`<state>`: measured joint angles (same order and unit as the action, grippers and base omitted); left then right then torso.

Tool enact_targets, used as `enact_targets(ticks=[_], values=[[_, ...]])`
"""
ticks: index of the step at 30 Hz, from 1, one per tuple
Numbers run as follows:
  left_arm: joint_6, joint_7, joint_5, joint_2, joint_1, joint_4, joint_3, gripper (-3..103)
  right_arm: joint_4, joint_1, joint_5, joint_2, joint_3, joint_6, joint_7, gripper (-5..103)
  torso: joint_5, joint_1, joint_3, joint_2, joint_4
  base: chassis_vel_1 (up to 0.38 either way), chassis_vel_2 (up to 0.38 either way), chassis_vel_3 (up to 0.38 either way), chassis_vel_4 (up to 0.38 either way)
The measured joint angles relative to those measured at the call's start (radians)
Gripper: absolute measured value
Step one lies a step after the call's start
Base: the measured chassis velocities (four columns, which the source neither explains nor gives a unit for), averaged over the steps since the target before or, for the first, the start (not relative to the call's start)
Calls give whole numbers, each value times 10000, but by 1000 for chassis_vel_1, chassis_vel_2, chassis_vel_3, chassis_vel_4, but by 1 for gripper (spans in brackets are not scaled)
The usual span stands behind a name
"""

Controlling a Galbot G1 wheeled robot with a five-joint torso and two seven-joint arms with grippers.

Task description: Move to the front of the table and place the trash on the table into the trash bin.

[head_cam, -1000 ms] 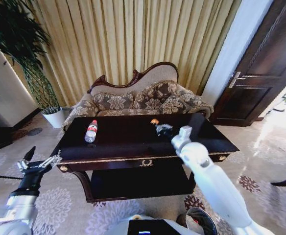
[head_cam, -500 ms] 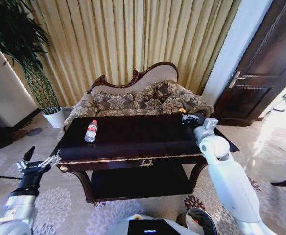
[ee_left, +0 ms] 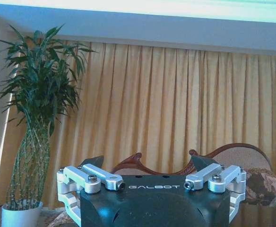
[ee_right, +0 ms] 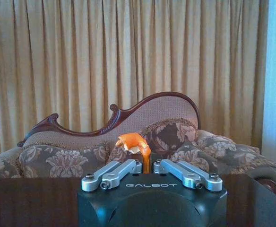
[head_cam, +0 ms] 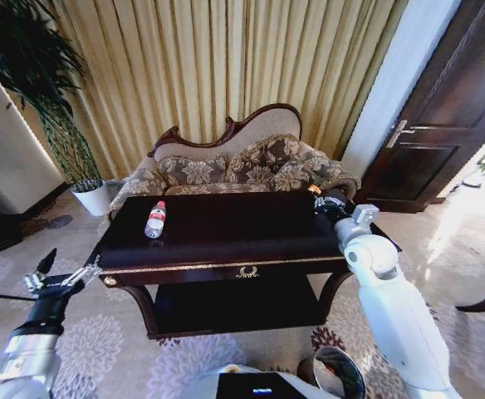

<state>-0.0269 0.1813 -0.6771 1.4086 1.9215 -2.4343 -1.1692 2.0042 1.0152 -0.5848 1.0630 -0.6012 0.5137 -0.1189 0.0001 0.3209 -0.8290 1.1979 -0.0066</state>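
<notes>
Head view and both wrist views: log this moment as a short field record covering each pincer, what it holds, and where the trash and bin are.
right pincer: shut on orange scrap, raised over the table's right end
left pincer: open, empty, raised beside the table's left end
bottle: lying on the tabletop, left part, untouched
trash bin: on the floor near the robot's base, right side
background: sofa behind the table

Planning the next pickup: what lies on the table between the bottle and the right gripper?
Nothing: in the head view, the dark tabletop is bare between the bottle and the right gripper, which is shut on an orange scrap.
</notes>
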Motion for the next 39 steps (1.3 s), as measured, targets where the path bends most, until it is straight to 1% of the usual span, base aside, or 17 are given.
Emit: enact_targets(ticks=[13,20,21,22,23,24,25,27,29,30,32,33,34,35,37,38,39], values=[[-15,24,1,52,26,-41,11,100,151,337,-21,9,-251,-18,0,7,-3,-7,3,6,0,267,-256,-254,264],[-22,24,-1,103,41,-66,22,100,37,726,200,206,-203,-38,1,7,-4,-9,4,7,3,221,-225,-194,227],[-35,25,-13,106,47,-67,15,100,-187,977,403,346,-195,-39,2,7,0,-10,5,7,0,97,-116,-74,105],[-54,25,-26,107,49,-67,-1,100,-445,1211,687,468,-197,-100,3,7,-5,-10,5,9,1,43,-67,-74,105],[-54,25,-26,107,49,-67,-1,100,-445,1211,687,468,-197,-100,3,7,-5,-10,5,9,1,43,-67,-74,105],[-114,25,-47,108,58,-53,-20,100,-902,1551,1171,621,-193,-334,2,7,3,-10,5,8,-1,0,0,0,0],[-114,25,-47,108,58,-53,-20,100,-902,1551,1171,621,-193,-334,2,7,3,-10,5,8,-1,0,0,0,0],[-246,77,-100,109,107,30,-73,100,-1787,2068,1848,814,-238,-843,2,7,-2,-2,0,-1,0,0,0,0,0],[-329,148,-156,110,134,126,-103,100,-2507,2359,1845,929,-308,-1078,2,7,4,7,-4,-5,0,0,0,0,0],[-329,148,-156,110,134,126,-103,100,-2507,2359,1845,929,-308,-1078,2,7,4,7,-4,-5,0,0,0,0,0],[-388,191,-170,107,99,246,-88,100,-3232,2475,1386,1018,-373,-1168,2,7,-1,7,-3,-5,0,0,0,0,0],[-388,191,-170,107,99,246,-88,100,-3232,2475,1386,1018,-373,-1168,2,7,-1,7,-3,-5,0,0,0,0,0],[-394,199,-170,100,60,290,-64,100,-3693,2482,1289,1050,-387,-1233,2,7,-1,7,-2,-5,2,0,0,0,0],[-394,200,-170,94,43,303,-50,100,-3940,2481,1288,1055,-391,-1302,2,7,-2,6,-2,-5,2,0,0,0,0],[-394,201,-170,60,-13,321,-29,100,-5120,2433,1401,1030,-378,-1604,1,7,0,-2,2,1,2,0,0,0,0],[-394,201,-170,60,-13,321,-29,100,-5120,2433,1401,1030,-378,-1604,1,7,0,-2,2,1,2,0,0,0,0],[-392,200,-178,28,-25,331,-32,100,-5835,2396,1494,964,-302,-1797,1,7,-1,-4,3,3,-1,0,0,0,0]])
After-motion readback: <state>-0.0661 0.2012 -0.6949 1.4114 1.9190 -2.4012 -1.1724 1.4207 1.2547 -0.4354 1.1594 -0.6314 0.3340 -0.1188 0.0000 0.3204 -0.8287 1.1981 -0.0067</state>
